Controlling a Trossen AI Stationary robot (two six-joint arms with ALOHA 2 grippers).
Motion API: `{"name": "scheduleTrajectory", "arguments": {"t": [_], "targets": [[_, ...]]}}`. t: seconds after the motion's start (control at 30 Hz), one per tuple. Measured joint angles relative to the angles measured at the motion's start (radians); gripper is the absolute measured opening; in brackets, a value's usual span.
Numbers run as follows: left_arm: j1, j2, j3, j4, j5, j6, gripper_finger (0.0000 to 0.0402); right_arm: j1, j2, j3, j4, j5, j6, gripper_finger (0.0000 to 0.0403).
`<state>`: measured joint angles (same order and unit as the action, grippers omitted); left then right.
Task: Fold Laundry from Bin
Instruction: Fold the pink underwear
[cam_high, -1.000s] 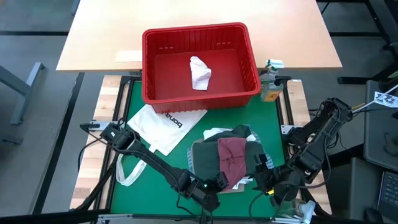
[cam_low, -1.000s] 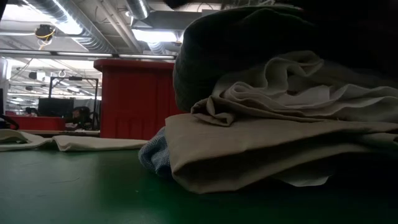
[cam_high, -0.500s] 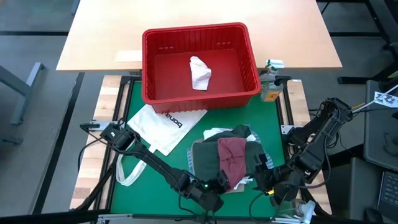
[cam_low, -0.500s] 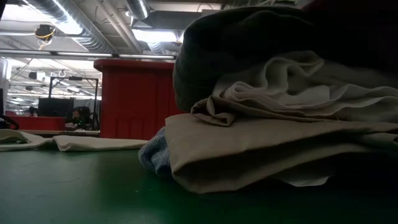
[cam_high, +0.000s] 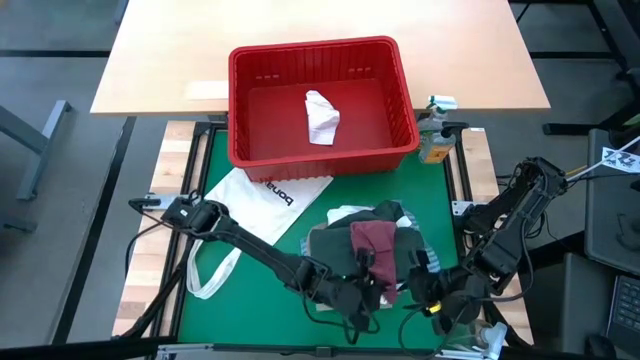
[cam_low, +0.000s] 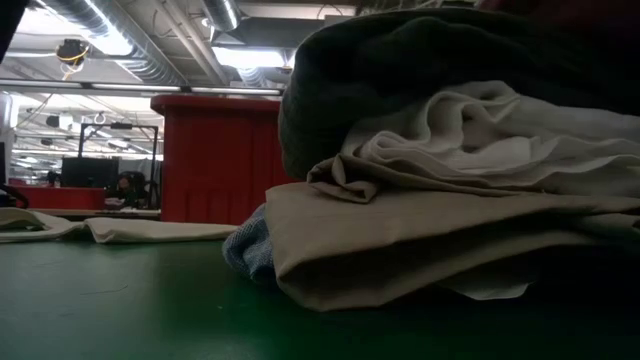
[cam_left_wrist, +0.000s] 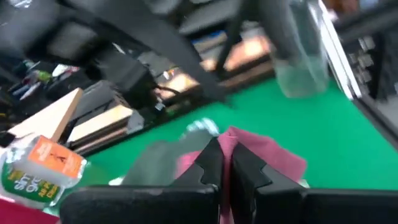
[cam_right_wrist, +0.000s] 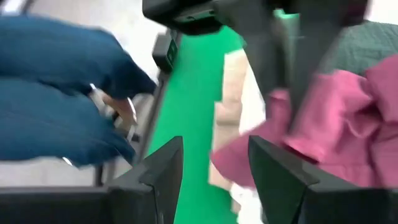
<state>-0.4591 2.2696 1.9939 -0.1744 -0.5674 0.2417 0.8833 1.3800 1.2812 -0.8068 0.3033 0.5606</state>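
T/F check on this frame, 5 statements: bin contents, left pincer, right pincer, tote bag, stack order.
1. The red rectangular plastic bin is empty. False: one small crumpled white cloth piece lies in it.
2. The left pincer is shut on the small maroon cloth piece. True.
3. The right pincer is clamped on the maroon piece. False: it stands open beside the pile, holding nothing.
4. The flat white tote bag with black lettering lies on the green mat between the bin and the pile. True.
5. In the low view, the tan folded shirt sits on top of the dark green-grey top. False: the tan shirt is lower.
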Motion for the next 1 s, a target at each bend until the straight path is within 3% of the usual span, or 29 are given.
{"name": "scheduleTrajectory", "arguments": {"t": [0.17, 0.43, 1.0], "targets": [[0.036, -0.002, 0.051, -0.024, 0.0, -0.066, 0.0003, 0.001, 0.0, 0.0, 0.032, -0.008, 0.127, 0.0182], [0.045, -0.001, 0.067, -0.084, -0.002, -0.084, 0.0003, 0.001, 0.0, 0.0, -0.144, -0.034, 0.394, 0.0182], [0.044, -0.001, 0.067, -0.079, 0.0, -0.085, 0.0004, 0.0, 0.017, 0.0, -0.105, 0.0, 0.627, 0.0182]]}}
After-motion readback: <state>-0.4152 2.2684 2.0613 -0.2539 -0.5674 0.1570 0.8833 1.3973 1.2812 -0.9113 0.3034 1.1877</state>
